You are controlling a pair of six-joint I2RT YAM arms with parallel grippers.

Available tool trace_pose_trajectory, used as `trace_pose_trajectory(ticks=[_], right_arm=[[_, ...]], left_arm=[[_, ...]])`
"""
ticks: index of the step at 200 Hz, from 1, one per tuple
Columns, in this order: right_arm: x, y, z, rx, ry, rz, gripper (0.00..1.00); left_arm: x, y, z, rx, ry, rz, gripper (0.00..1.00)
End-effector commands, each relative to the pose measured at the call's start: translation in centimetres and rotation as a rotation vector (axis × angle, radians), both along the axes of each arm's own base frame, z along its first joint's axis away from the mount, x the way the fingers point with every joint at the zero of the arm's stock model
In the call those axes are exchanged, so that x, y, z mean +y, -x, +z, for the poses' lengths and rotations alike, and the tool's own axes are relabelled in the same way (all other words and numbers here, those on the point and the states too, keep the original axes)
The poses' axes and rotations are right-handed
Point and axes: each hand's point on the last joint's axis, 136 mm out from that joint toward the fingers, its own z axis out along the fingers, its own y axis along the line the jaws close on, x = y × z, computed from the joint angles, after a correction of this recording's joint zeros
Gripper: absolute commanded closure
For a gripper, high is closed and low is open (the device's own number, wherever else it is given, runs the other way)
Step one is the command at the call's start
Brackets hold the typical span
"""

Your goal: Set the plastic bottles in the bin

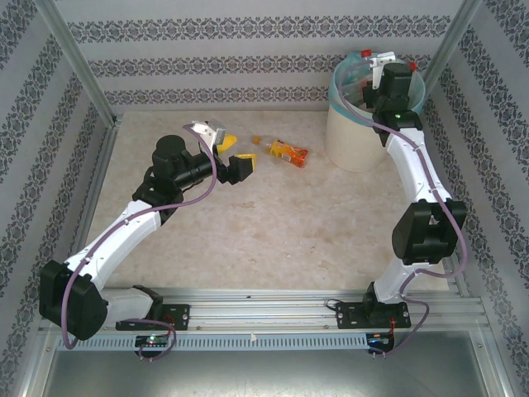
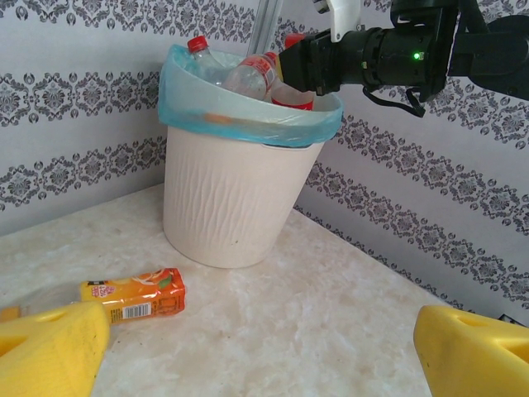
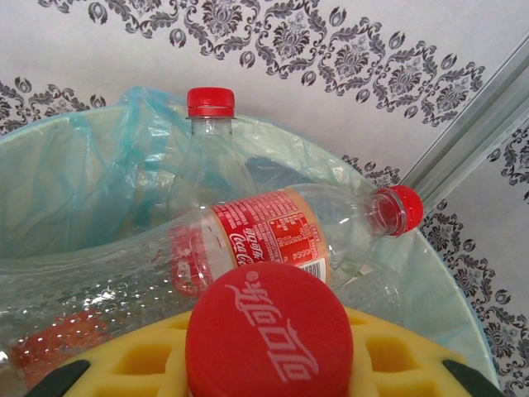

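The right gripper point(image 1: 383, 73) was pinching a red-capped clear plastic bottle point(image 3: 269, 333) over the round cream-white bin point(image 2: 227, 198) lined with a blue-green bag point(image 2: 186, 91), where other clear bottles point(image 3: 273, 236) lay, while the left gripper point(image 1: 235, 153), its yellow fingers point(image 2: 50, 347) spread wide, hung near an orange-labelled bottle point(image 2: 136, 295) lying on the beige table point(image 2: 314, 314).

Cream-white, vertically ribbed bin point(image 2: 223, 207); light blue-green liner point(image 2: 186, 91). Red caps point(image 3: 210, 100); red, white-lettered label point(image 3: 269, 236). Orange-labelled bottle point(image 2: 136, 298). Yellow finger pads point(image 2: 50, 351). Beige marbled tabletop point(image 1: 273, 223). Grey damask bands on white walls point(image 2: 66, 91).
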Motion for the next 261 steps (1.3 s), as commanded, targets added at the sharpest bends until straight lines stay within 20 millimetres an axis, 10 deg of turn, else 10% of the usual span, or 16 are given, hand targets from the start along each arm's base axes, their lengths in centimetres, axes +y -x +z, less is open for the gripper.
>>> trace_pose_trajectory(ticks=[1, 43, 85, 119, 163, 213, 261], right_arm=[[-1.7, 0.9, -9.1, 0.263, -0.04, -0.059, 1.0], [-2.2, 1.0, -10.9, 0.297, -0.065, -0.073, 1.0], [-1.3, 1.2, -6.7, 0.215, -0.106, -0.054, 1.0], [0.1, 1.7, -0.9, 0.107, -0.096, -0.033, 0.5], [2.1, 3.0, 5.6, -0.022, -0.072, -0.007, 0.37], [4.4, 3.1, 7.7, -0.059, -0.115, 0.072, 0.42], [5.5, 2.3, 4.2, 0.016, -0.169, 0.1, 0.59]], left_arm=[[-0.1, 0.1, 0.5, -0.023, 0.007, -0.006, 0.05], [-0.1, 0.0, 0.4, -0.018, 0.004, -0.004, 0.05], [-0.2, -0.1, 0.4, -0.02, 0.0, -0.004, 0.05], [-0.3, -0.2, 0.4, -0.017, 0.006, -0.008, 0.05], [-0.2, -0.1, 0.4, -0.015, 0.012, -0.007, 0.05], [-0.2, -0.1, 0.4, -0.016, 0.017, -0.006, 0.05], [-0.2, -0.1, 0.3, -0.013, 0.014, -0.006, 0.05]])
